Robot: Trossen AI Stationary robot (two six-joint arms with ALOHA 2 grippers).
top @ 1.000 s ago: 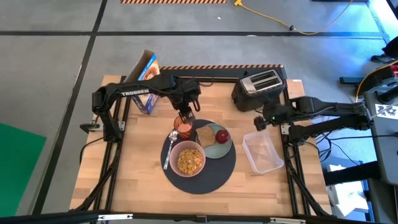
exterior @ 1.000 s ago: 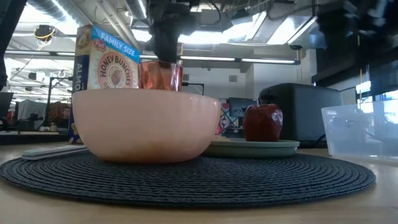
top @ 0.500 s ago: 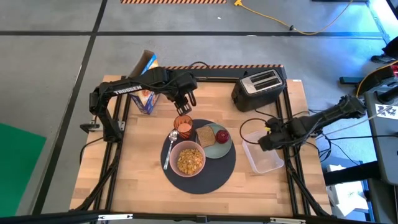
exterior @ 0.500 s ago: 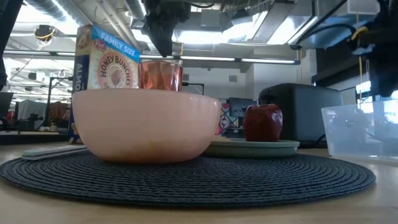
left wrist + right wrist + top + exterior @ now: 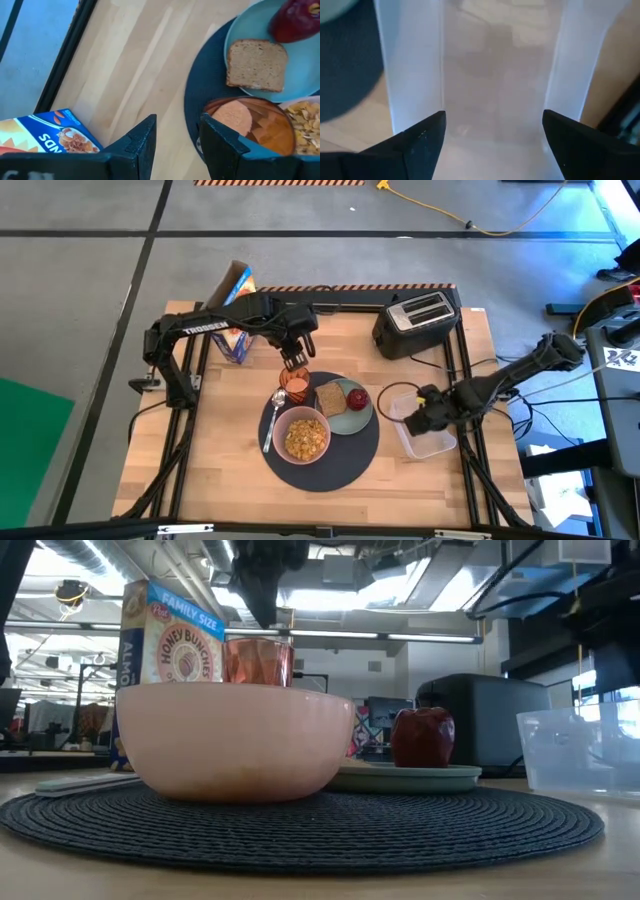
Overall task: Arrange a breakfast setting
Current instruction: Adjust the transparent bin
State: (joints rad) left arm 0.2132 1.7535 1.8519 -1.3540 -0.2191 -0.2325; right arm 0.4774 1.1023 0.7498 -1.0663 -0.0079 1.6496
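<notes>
A round dark-grey mat (image 5: 322, 448) lies on the wooden table (image 5: 225, 440) and carries the breakfast things. On its front part sits a pink bowl (image 5: 306, 436) of cereal, with a metal spoon (image 5: 272, 418) along the bowl's left side. Behind the bowl stands a small amber cup (image 5: 294, 382). Right of the cup, a pale-green plate (image 5: 347, 410) holds a toast slice (image 5: 330, 399) and a red fruit (image 5: 356, 399). The left gripper (image 5: 293, 360) hangs just above and behind the cup, fingers a little apart, holding nothing. The right gripper (image 5: 417, 420) is off the mat's right edge, over a clear plastic tub (image 5: 424, 426), fingers spread wide. A black toaster (image 5: 416, 321) stands behind the mat, a cereal box (image 5: 234, 310) behind-left.
</notes>
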